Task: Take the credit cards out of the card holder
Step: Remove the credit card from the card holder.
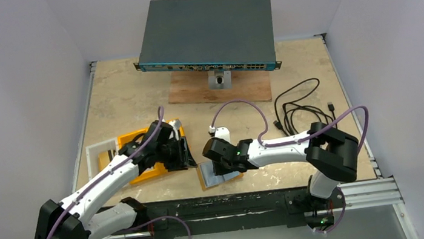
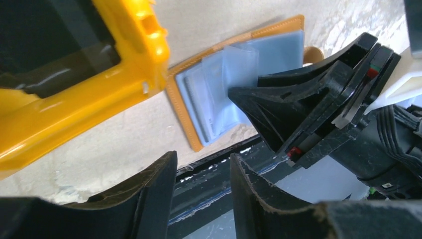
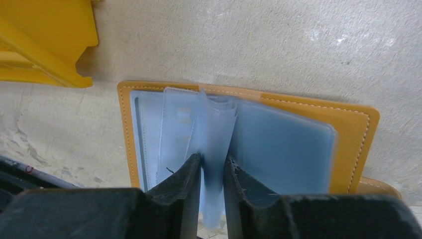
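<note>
the card holder lies open on the desk, low in the middle of the top view, just right of the yellow tray. the right gripper has its jaws closing on one upright clear sleeve. the left gripper hovers beside it, jaws apart and empty. pulling up could drag the whole holder, since nothing pins it, or tear the sleeve. whether a card sits in that blurred sleeve is unclear; the credit cards show only faintly at centre left.
</note>
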Motion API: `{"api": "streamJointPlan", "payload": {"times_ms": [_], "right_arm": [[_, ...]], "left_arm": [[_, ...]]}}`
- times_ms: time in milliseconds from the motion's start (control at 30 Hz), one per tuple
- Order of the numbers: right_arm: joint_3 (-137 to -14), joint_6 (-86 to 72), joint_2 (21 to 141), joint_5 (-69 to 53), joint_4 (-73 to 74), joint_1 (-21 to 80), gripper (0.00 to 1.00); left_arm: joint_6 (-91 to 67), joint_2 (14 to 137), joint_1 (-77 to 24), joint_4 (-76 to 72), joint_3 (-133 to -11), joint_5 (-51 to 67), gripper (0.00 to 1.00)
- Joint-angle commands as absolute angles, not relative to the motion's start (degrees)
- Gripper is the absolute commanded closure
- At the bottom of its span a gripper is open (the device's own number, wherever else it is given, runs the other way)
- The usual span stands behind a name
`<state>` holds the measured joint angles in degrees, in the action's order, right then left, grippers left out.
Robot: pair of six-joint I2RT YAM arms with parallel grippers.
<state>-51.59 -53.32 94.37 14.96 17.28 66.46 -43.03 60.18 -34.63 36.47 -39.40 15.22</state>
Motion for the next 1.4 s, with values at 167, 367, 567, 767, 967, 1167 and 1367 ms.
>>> {"api": "streamJointPlan", "payload": {"times_ms": [167, 367, 567, 767, 967, 1167, 1367], "right_arm": [[-43.02, -56.83, 92.47, 11.75, 14.30, 66.54, 0.88], [-40.04, -57.28, 90.61, 11.12, 12.22, 66.13, 0.90], [-37.80, -57.55, 89.68, 9.91, 10.09, 65.75, 0.91], [-36.65, -57.84, 89.05, 9.34, 8.78, 65.57, 0.91], [-36.67, -57.79, 88.28, 9.31, 8.51, 65.34, 0.91], [-36.54, -57.68, 83.46, 9.76, 8.61, 65.06, 0.83], [-38.23, -57.03, 76.15, 12.86, 12.26, 65.02, 0.66]], "left_arm": [[-48.75, 69.12, -42.41, 26.27, -39.24, 16.63, 0.65], [-50.41, 75.14, -44.97, 22.51, -39.90, 15.96, 0.69], [-50.58, 79.88, -45.47, 19.70, -40.24, 15.85, 0.69], [-50.36, 83.59, -45.57, 17.50, -41.03, 16.38, 0.70], [-50.55, 85.86, -45.68, 16.69, -41.25, 16.41, 0.75], [-50.72, 85.00, -45.64, 17.51, -41.18, 15.37, 0.99], [-50.13, 83.08, -45.69, 18.45, -41.65, 15.75, 1.00]]}}
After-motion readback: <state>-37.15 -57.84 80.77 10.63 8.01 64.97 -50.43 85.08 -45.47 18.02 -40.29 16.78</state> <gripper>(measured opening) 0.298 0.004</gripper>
